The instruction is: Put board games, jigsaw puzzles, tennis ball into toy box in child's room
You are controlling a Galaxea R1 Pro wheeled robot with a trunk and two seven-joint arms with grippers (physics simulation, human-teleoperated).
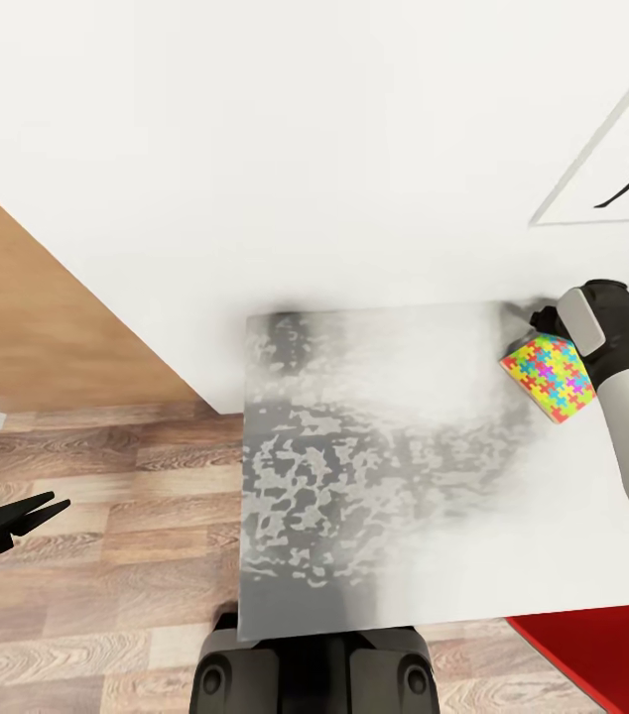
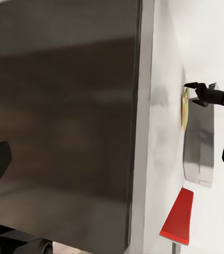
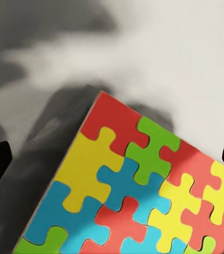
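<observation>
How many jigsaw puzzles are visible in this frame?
1. The jigsaw puzzle lies on the table by the right gripper. A second may be hidden behind the arm.

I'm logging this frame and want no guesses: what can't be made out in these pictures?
- Right gripper: head view, its fingertips sit behind the small multicoloured mosaic jigsaw puzzle, so contact is unclear; the right wrist view cuts its fingers at the edges.
- Jigsaw puzzle: right wrist view, lower part cut off by the frame.
- Light-grey table top: head view, right end cut off.
- Left gripper: head view, partly cut off.
</observation>
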